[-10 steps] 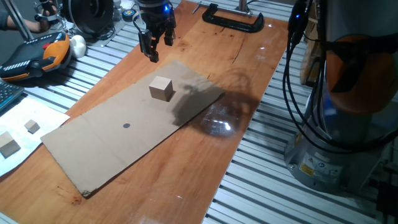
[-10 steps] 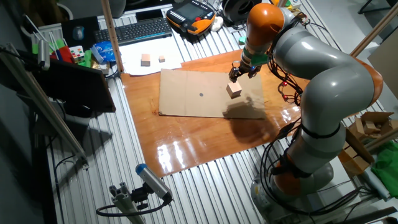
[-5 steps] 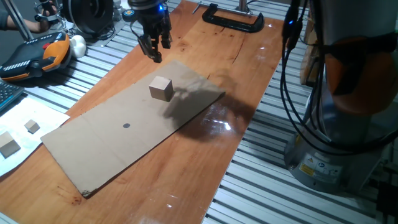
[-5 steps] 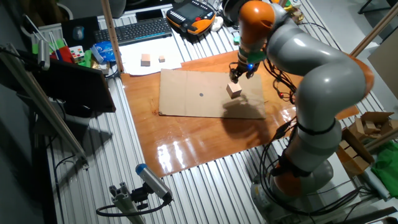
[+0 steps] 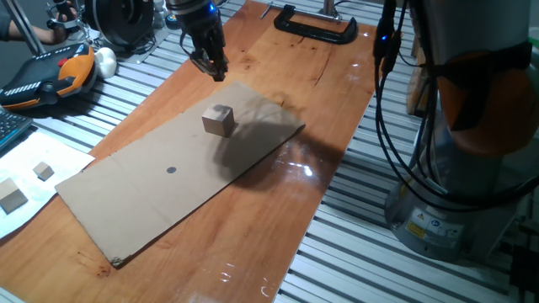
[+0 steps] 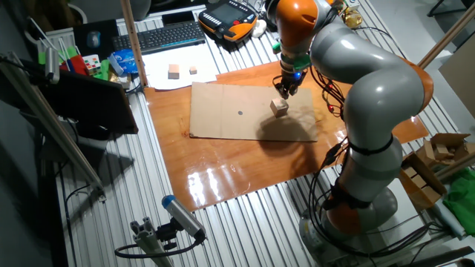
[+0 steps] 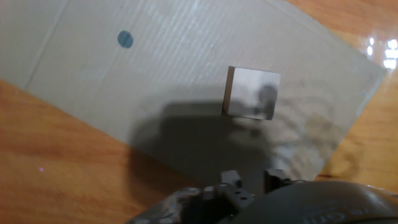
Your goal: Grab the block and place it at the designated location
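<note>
Barely begun: gripper (image 5: 214,67) empty, aloft near the frame's top, finger spread unclear (too small to judge). Block (image 5: 219,120) resting ungrasped mid-cardboard sheet (image 5: 126,210), well apart from the dot (image 5: 171,170) at lower left. Grasping, carrying, placing all left.

No text, brand or number can be read anywhere. A yellow sticker (image 5: 418,225) sits low on the robot's grey base (image 5: 446,210) at the right, but its print is too small to make out.

Tan cube block (image 5: 219,120) sits on cardboard, apart from dark dot (image 5: 171,170).
</note>
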Controlling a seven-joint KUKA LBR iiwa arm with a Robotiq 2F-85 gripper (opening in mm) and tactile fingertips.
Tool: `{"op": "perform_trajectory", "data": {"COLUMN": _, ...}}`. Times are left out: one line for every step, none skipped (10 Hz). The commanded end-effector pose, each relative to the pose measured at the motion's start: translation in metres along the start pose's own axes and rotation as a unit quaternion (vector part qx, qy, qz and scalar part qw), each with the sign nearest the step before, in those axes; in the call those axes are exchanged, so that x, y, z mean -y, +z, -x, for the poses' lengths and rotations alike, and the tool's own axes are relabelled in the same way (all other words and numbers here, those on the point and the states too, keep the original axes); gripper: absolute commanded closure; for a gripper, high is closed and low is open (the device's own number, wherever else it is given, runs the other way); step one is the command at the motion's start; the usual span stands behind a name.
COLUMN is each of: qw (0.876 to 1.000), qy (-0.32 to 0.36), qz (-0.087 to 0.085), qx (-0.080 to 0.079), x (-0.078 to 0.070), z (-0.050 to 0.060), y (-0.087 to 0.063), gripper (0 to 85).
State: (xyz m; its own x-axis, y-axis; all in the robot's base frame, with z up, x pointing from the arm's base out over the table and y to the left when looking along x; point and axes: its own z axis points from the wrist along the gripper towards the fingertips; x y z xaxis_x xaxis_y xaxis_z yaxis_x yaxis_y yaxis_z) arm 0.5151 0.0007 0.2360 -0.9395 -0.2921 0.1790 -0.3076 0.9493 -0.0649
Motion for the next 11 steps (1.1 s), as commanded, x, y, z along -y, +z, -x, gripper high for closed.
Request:
{"op": "perform_trajectory", "data": {"qw": 1.0, "qy": -0.003, "qz": 0.0, "qx": 0.0, "x": -0.0001, "z": -0.0001, "y": 0.0, "gripper": 84.3}}
{"op": "perform_trajectory", "data": {"qw": 1.0, "qy": -0.003, "qz": 0.0, "qx": 0.0, "x": -0.0001, "z": -0.0001, "y": 0.0, "gripper": 84.3}}
{"op": "perform_trajectory", "data": {"qw": 1.0, "qy": -0.003, "qz": 0.0, "qx": 0.0, "x": -0.0001, "z": -0.0001, "y": 0.0, "gripper": 84.3}}
{"op": "perform_trajectory", "data": {"qw": 1.0, "qy": -0.002, "qz": 0.0, "qx": 0.0, "x": -0.0001, "z": -0.0001, "y": 0.0, "gripper": 84.3}}
{"op": "perform_trajectory", "data": {"qw": 1.0, "qy": 0.002, "qz": -0.001, "qx": 0.0, "x": -0.0001, "z": -0.0001, "y": 0.0001, "gripper": 84.3}}
{"op": "perform_trajectory", "data": {"qw": 1.0, "qy": 0.006, "qz": -0.001, "qx": 0.0, "x": -0.0001, "z": -0.0001, "y": 0.0001, "gripper": 84.3}}
{"op": "perform_trajectory", "data": {"qw": 1.0, "qy": 0.006, "qz": -0.001, "qx": 0.0, "x": -0.0001, "z": -0.0001, "y": 0.0001, "gripper": 84.3}}
{"op": "perform_trajectory", "data": {"qw": 1.0, "qy": 0.006, "qz": -0.001, "qx": 0.0, "x": -0.0001, "z": -0.0001, "y": 0.0001, "gripper": 84.3}}
{"op": "perform_trajectory", "data": {"qw": 1.0, "qy": 0.015, "qz": -0.001, "qx": -0.002, "x": -0.0002, "z": -0.0001, "y": 0.0001, "gripper": 84.3}}
{"op": "perform_trajectory", "data": {"qw": 1.0, "qy": 0.021, "qz": 0.0, "qx": -0.003, "x": -0.0002, "z": -0.0001, "y": 0.0001, "gripper": 84.3}}
{"op": "perform_trajectory", "data": {"qw": 1.0, "qy": 0.022, "qz": 0.0, "qx": -0.004, "x": -0.0002, "z": -0.0001, "y": 0.0001, "gripper": 84.3}}
